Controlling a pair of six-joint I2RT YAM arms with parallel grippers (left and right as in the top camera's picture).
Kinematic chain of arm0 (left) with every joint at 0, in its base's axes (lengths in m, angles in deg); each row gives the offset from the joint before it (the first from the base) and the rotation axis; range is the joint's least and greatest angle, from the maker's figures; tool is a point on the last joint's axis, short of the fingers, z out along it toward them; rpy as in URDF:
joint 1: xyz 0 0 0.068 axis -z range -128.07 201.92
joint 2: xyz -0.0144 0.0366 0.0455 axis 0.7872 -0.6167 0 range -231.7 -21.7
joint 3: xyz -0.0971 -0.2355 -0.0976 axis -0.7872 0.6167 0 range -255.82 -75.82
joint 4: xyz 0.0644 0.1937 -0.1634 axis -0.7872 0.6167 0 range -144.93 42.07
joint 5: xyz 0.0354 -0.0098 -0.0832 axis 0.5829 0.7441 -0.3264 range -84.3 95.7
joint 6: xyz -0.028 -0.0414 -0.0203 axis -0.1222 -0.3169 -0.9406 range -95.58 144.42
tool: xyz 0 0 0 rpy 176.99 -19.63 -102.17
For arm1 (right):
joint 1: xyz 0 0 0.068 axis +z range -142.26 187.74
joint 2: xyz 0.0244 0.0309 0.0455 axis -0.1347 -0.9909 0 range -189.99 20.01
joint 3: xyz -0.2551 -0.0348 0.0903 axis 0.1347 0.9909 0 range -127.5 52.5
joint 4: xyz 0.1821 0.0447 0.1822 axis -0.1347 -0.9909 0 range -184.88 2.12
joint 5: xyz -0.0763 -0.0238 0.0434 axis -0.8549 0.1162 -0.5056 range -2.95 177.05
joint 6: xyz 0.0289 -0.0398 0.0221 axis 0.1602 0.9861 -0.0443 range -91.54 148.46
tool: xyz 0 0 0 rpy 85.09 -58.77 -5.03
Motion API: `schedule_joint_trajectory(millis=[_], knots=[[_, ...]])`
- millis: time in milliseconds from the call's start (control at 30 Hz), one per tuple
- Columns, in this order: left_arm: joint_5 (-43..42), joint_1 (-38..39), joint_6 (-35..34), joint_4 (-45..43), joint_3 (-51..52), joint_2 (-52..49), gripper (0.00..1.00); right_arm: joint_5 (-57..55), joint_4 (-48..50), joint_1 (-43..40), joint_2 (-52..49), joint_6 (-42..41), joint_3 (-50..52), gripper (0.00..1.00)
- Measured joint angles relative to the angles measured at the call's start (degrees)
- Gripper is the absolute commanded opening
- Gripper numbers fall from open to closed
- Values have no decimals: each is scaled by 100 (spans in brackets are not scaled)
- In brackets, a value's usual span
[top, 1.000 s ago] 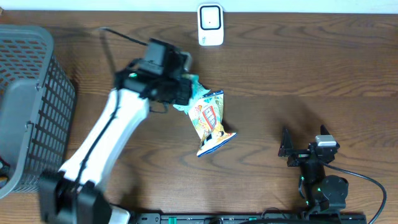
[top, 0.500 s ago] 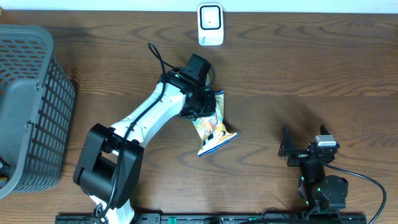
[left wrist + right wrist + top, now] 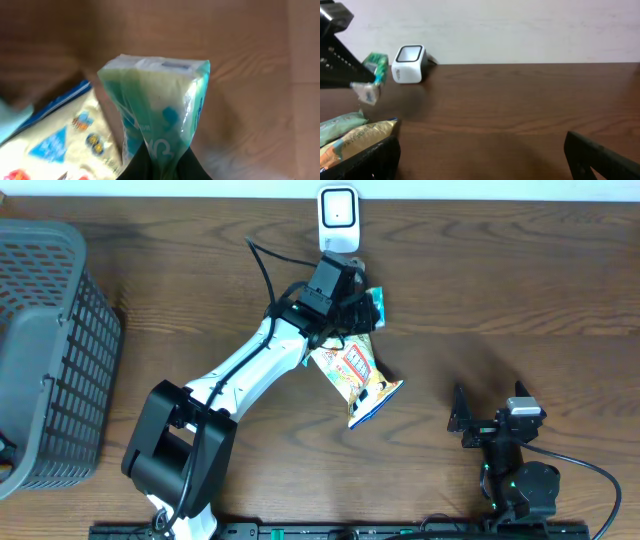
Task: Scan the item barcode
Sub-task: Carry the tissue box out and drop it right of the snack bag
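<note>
A dark wooden table (image 3: 540, 290) seen from above, with two robot arms. The left arm reaches from the near edge towards the middle of the far edge. Its left gripper (image 3: 360, 308) is pinched tight on a small green and white plastic packet (image 3: 160, 100), gripping it by one end so the rest sticks out past the fingertips. The packet is lifted off the table, just in front of a small white barcode scanner (image 3: 338, 218) that stands at the middle of the far edge. No barcode can be made out on the packet, which is blurred in the wrist view. A yellow and orange snack bag (image 3: 358, 375) lies flat on the table just beside the left gripper, on its near side; it may be touching the packet, but the view does not settle that. A grey plastic basket (image 3: 50, 350) stands at the left edge. The right gripper (image 3: 480, 420) rests near the near right corner, well apart from everything, its fingers spread wide and holding nothing
</note>
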Motion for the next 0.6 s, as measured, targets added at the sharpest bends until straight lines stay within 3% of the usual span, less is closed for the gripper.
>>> schedule_joint_trajectory(millis=[33,133,267,333,600], knots=[[-2,0,-7,-103,0,0,9,0,-2,0,0,0,0,99],[7,0,-31,-236,0,0,30,0,0,0,0,0,0,99],[175,13,-13,-219,0,0,33,0,-2,0,0,0,0,99],[262,15,-15,-210,0,0,55,0,-2,0,0,0,0,99],[374,-4,-9,-208,0,0,58,0,0,0,0,0,0,99]])
